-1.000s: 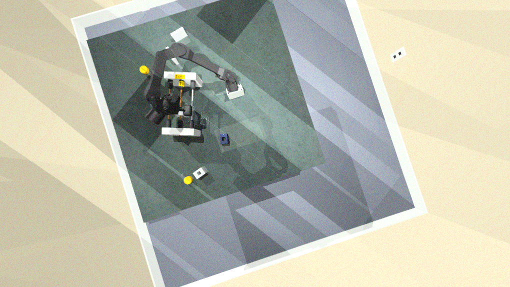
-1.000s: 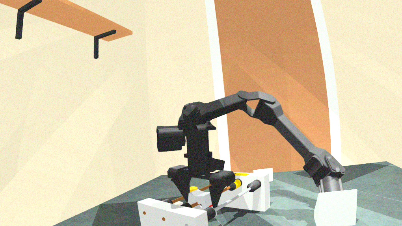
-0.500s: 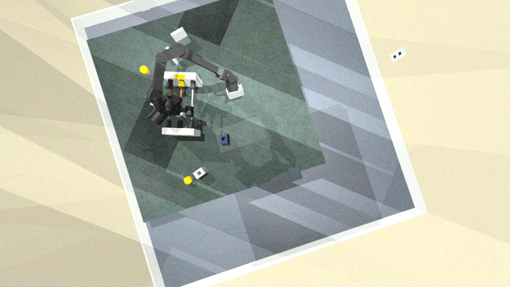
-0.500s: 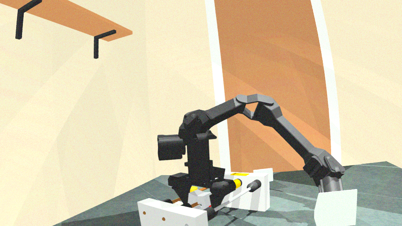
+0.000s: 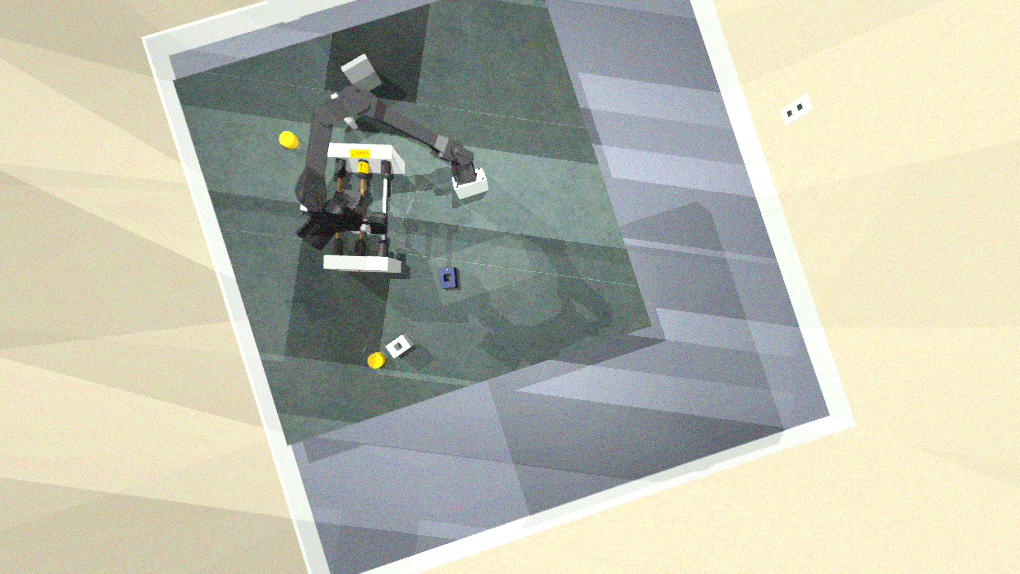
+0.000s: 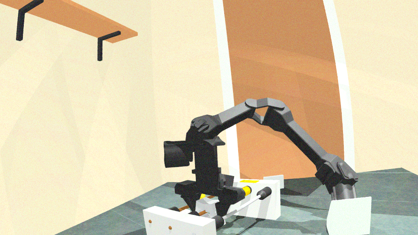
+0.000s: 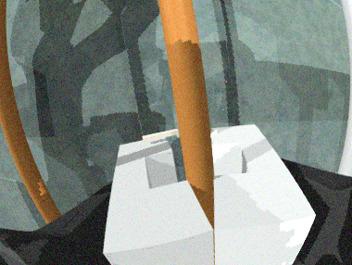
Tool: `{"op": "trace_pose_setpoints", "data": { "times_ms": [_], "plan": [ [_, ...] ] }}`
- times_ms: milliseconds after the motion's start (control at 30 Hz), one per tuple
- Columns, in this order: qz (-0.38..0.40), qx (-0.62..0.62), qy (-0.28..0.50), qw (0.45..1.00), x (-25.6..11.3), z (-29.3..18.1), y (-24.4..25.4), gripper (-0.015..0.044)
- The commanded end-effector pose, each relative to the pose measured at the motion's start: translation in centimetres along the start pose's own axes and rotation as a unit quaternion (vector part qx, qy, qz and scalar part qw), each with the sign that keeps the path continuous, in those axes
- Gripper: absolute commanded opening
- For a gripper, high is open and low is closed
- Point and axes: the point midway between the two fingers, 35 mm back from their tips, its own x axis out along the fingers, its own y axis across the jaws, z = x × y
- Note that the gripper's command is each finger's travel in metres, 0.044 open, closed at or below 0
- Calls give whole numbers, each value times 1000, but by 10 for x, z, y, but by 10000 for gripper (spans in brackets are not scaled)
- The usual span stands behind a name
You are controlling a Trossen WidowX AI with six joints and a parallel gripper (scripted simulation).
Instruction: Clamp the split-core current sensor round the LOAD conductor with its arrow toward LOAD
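The white split-core sensor [image 7: 209, 221] sits with its two halves still apart around the middle orange conductor [image 7: 184, 92], seam open. In the side view the sensor [image 6: 206, 204] is on the rack between the two white end blocks. The yellow LOAD marker [image 6: 246, 190] is on the far end of that conductor, under a yellow label [image 6: 248, 181]. My gripper [image 6: 205, 209] is low over the rack and open, with one dark finger on each side of the sensor. From above, the gripper [image 5: 347, 221] hides the sensor. I cannot see the sensor's arrow.
A second orange conductor [image 7: 18, 141] and a white one [image 6: 242, 206] run parallel in the rack. The end blocks [image 5: 363, 153] [image 5: 360, 262] flank them. Two yellow cylinders [image 5: 288, 139] [image 5: 375, 359], a small white box [image 5: 398, 346] and a blue box [image 5: 444, 277] lie on the mat.
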Motion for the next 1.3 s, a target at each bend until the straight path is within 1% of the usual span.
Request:
{"op": "trace_pose_setpoints", "data": {
  "times_ms": [0, 267, 567, 600, 1267],
  "plan": [
    [0, 0, 0, 1000, 0, 0, 0, 301],
    [0, 0, 0, 1000, 0, 0, 0, 247],
    [0, 0, 0, 1000, 0, 0, 0, 11],
    [0, 0, 0, 1000, 0, 0, 0, 0],
    [0, 0, 0, 1000, 0, 0, 0, 0]
  ]
}}
